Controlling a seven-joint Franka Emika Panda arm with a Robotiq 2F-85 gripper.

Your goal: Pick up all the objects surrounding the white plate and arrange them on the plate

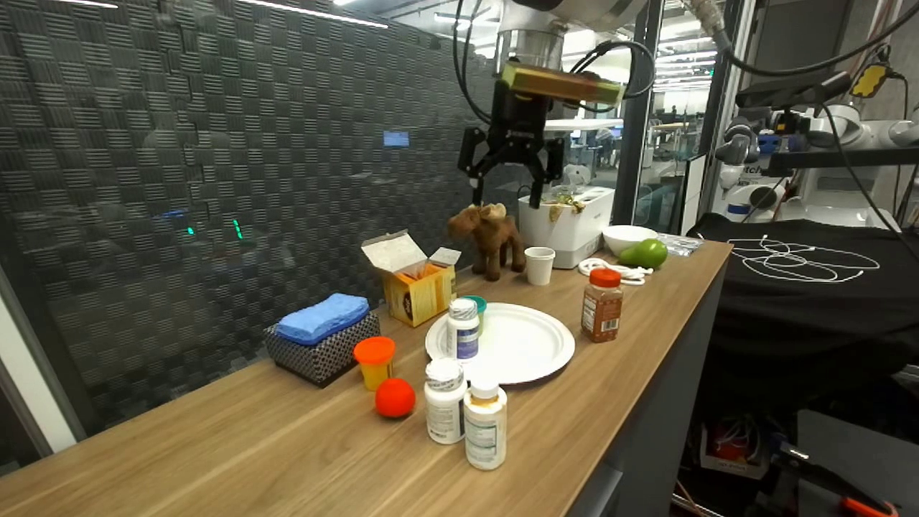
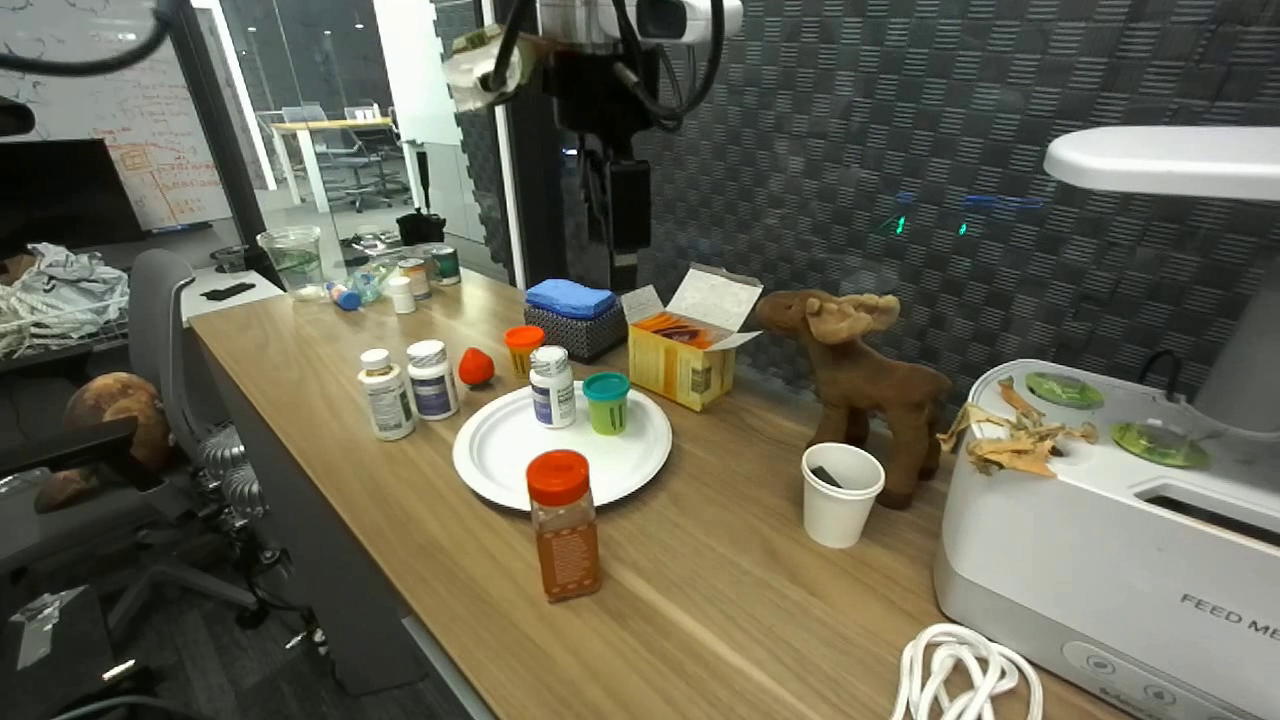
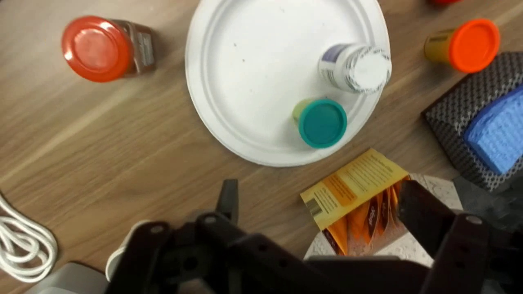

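The claw (image 1: 506,198) is hanging high above the counter (image 2: 700,620), its fingers (image 1: 535,194) standing wide apart w/ only air btwn the tips. In the wrist view the yellow carton (image 3: 355,194) is showing in that gap, well below, & one finger is covering part of it; the claw's linkage is also hiding most of a white paper cup (image 2: 835,515). At that view's top edge the white plate (image 3: 261,77) is getting cut off, & only a sliver of the red-orange ball (image 1: 395,398) is peeking in. In an exterior view the white appliance (image 2: 1050,560) is running off the right edge, & there the claw is appearing side-on, its gap hard to judge. In an exterior view a white pill bottle (image 1: 463,336) is partly hiding the teal-lidded tub (image 1: 480,309); both are standing upright on the plate, which is lying lower than the claw & well apart from it. Near the plate, on the counter, the red-topped jar (image 2: 567,540), the orange-lidded cup (image 1: 375,364), the ball & two more pill bottles (image 1: 485,429) are resting.
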